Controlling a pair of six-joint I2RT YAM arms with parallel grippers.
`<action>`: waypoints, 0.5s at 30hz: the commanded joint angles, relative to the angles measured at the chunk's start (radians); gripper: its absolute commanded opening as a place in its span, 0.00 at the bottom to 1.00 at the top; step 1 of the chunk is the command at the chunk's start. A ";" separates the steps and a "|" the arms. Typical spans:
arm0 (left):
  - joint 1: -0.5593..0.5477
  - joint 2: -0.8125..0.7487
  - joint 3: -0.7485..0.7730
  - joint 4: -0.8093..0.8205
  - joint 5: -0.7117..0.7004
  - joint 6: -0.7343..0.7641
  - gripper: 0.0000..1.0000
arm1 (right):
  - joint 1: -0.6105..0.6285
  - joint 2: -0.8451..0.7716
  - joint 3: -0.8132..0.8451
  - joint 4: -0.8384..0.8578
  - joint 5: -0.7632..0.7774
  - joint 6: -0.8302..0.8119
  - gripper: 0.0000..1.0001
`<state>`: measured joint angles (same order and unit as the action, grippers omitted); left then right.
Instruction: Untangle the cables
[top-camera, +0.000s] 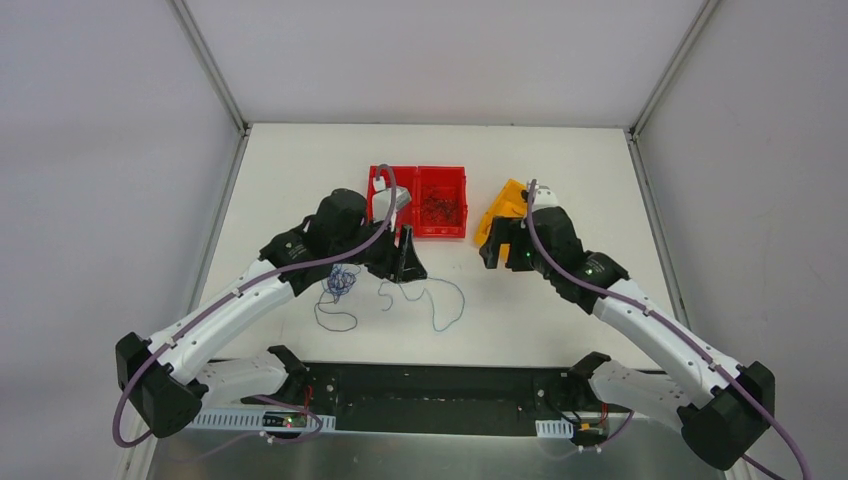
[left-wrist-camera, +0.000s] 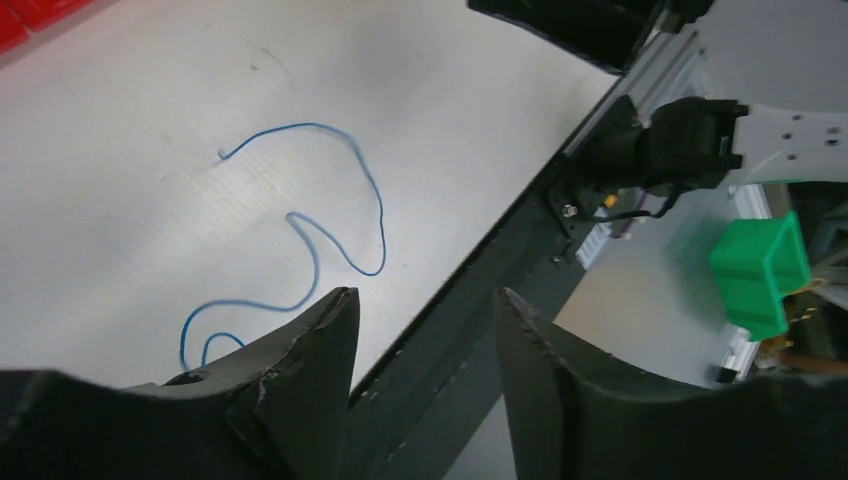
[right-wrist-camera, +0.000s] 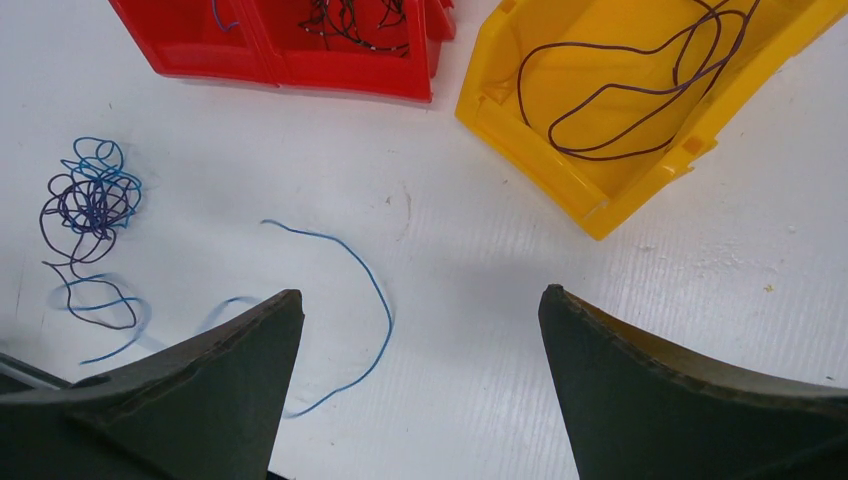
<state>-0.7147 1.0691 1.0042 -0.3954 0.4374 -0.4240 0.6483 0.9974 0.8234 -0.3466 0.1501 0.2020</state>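
A thin blue wire (left-wrist-camera: 382, 225) lies loose on the white table (top-camera: 300, 160), with the small knotted bundle of blue and dark wires (right-wrist-camera: 90, 195) beside it. The left gripper (left-wrist-camera: 425, 300) and right gripper (right-wrist-camera: 420, 300) both gape empty. The next move, I'd say, is pinching one strand from the knot.

cables (right-wrist-camera: 90, 195) blue, maybe dark purple | red bin (right-wrist-camera: 330, 78) | yellow bin (right-wrist-camera: 540, 150)

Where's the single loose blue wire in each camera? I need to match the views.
Top external: loose blue wire lies at table centre, right of the tangle.
Left wrist: it curls across the middle.
Right wrist: lower centre-left.
Shared landmark: red bin, seen in the top-left corner of both wrist views.
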 joint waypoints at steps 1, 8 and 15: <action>-0.009 0.018 -0.023 0.032 -0.060 -0.006 0.62 | 0.001 -0.009 -0.005 0.047 -0.047 0.030 0.92; -0.007 -0.025 -0.052 -0.016 -0.301 -0.034 0.87 | 0.002 0.054 0.012 0.070 -0.139 0.034 0.94; 0.020 -0.027 -0.064 -0.122 -0.469 -0.081 0.99 | 0.024 0.120 0.035 0.079 -0.187 0.026 0.95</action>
<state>-0.7082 1.0599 0.9531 -0.4644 0.0708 -0.4744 0.6548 1.0939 0.8185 -0.3119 0.0029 0.2249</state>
